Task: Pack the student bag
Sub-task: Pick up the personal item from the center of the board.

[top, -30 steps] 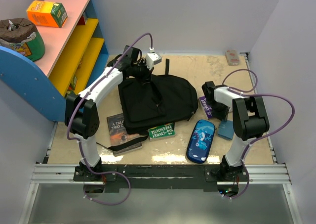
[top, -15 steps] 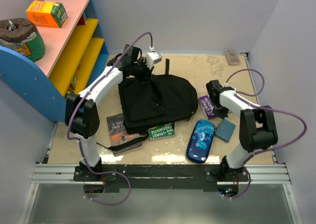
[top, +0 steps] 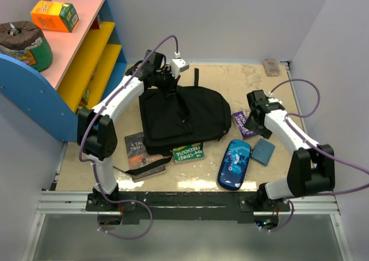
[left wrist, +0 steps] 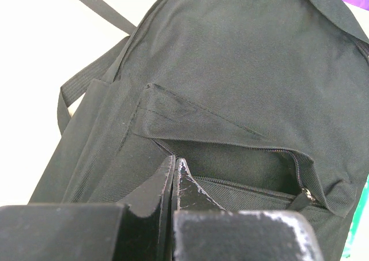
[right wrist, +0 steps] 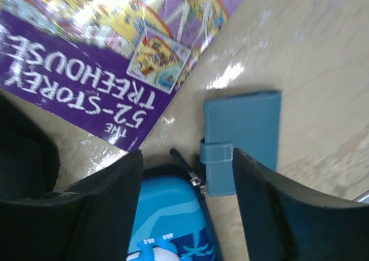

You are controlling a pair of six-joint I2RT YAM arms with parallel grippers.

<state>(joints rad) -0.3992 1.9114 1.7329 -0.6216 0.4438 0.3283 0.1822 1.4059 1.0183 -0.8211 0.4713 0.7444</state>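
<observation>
While my left gripper [left wrist: 173, 162] hangs over the far left end of the student bag [top: 184, 114], its two fingers are pressed flat together, and I see black fabric caught between them. Just beyond those fingertips lies the bag's front pocket [left wrist: 242, 169], its zip drawn open, the flap lifted and the zip pull [left wrist: 305, 195] at the right-hand end. From there the black cloth runs away towards a rounded end. The bag lies flat on the table [top: 242, 82] in the middle, between my two arms. Its long axis seems to run across the table from far left to right, with the rounded end pointing at my right side. Its near edge overlaps a green book [top: 188, 152] and a dark book [top: 138, 148].

On the other side, my right gripper [right wrist: 187, 157] hovers with its fingers spread and nothing in them. Below the gap sit the end of a blue pencil case [right wrist: 167, 215] and a blue wallet [right wrist: 245, 120] just beside it. A purple book [right wrist: 86, 59] lies beyond them, close to the bag's rounded end.
</observation>
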